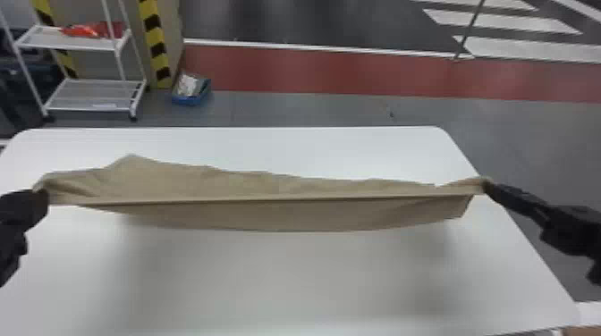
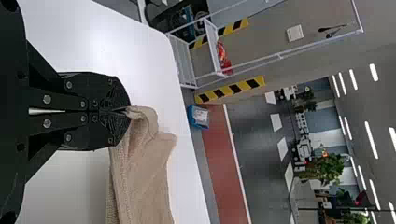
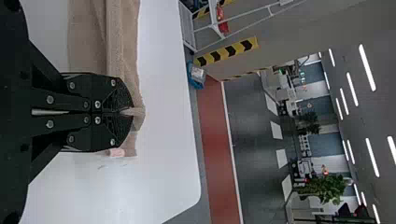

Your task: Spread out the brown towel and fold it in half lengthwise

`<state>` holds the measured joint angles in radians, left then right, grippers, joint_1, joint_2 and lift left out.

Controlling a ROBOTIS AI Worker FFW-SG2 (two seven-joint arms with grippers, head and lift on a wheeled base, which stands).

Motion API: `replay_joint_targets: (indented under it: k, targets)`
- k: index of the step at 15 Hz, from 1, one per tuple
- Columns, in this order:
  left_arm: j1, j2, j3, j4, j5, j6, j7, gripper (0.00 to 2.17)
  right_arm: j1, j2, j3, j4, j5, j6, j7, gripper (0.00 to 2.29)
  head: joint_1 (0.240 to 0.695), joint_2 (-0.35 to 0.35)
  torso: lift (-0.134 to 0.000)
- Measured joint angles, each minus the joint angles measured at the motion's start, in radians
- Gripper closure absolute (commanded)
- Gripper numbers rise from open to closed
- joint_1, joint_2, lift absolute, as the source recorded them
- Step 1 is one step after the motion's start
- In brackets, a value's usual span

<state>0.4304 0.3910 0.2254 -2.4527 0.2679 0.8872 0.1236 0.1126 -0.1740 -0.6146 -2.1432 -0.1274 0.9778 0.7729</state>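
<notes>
The brown towel (image 1: 250, 187) is stretched from side to side above the white table (image 1: 277, 277), with a straight ridge along it and cloth on either side. At its left end my left gripper (image 1: 41, 193) holds a corner. My right gripper (image 1: 486, 184) pinches the opposite end. In the left wrist view, my left gripper (image 2: 125, 111) is shut on the towel (image 2: 144, 172), which hangs from the tips. The right wrist view has my right gripper (image 3: 128, 112) shut on the towel (image 3: 123, 56), a small bit of cloth poking out past the tips.
Beyond the table's far edge, a white wheeled rack (image 1: 94, 96) stands at the back left. Beside it on the floor is a blue box (image 1: 191, 91). A striped yellow and black post (image 1: 154, 42) rises behind them.
</notes>
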Motion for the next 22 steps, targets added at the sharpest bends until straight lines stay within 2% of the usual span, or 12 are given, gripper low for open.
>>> replay_joint_targets:
  k: [2, 5, 8, 12, 15, 16, 19, 20, 22]
  targets:
    - [-0.03, -0.005, 0.017, 0.018, 0.001, 0.007, -0.003, 1.45, -0.108, -0.015, 0.08, 0.08, 0.051, 0.012, -0.019, 1.96, 0.695, -0.043, -0.125]
    - [-0.141, -0.013, 0.018, 0.115, 0.012, 0.008, -0.001, 1.45, -0.291, -0.023, 0.173, 0.273, 0.118, -0.019, -0.03, 1.96, 0.695, 0.0, -0.125]
    - [-0.248, -0.013, 0.003, 0.228, 0.016, 0.008, -0.003, 1.45, -0.448, -0.021, 0.245, 0.443, 0.177, -0.11, -0.038, 1.96, 0.654, 0.027, -0.125]
    - [-0.449, -0.009, -0.083, 0.432, -0.003, 0.001, -0.001, 1.45, -0.638, -0.026, 0.266, 0.672, 0.214, -0.283, -0.048, 1.96, 0.575, 0.025, -0.125]
    - [-0.624, -0.012, -0.154, 0.62, 0.001, -0.126, 0.001, 1.45, -0.713, -0.05, 0.266, 0.777, 0.209, -0.436, -0.056, 1.96, 0.516, 0.009, -0.125]
    - [-0.68, -0.012, -0.172, 0.677, 0.005, -0.175, 0.001, 1.45, -0.74, -0.061, 0.266, 0.817, 0.207, -0.495, -0.057, 1.96, 0.469, -0.002, -0.125]
    - [-0.782, -0.009, -0.194, 0.746, 0.015, -0.219, -0.004, 1.45, -0.787, -0.073, 0.274, 0.902, 0.211, -0.655, -0.018, 1.96, 0.412, -0.003, -0.125]
    - [-0.785, -0.002, -0.196, 0.737, 0.017, -0.217, -0.01, 1.45, -0.775, -0.078, 0.279, 0.906, 0.21, -0.67, 0.003, 1.96, 0.403, 0.0, -0.125]
    - [-0.712, 0.016, -0.192, 0.665, 0.03, -0.201, -0.017, 1.45, -0.677, -0.103, 0.281, 0.873, 0.174, -0.682, 0.033, 1.96, 0.445, -0.004, -0.125]
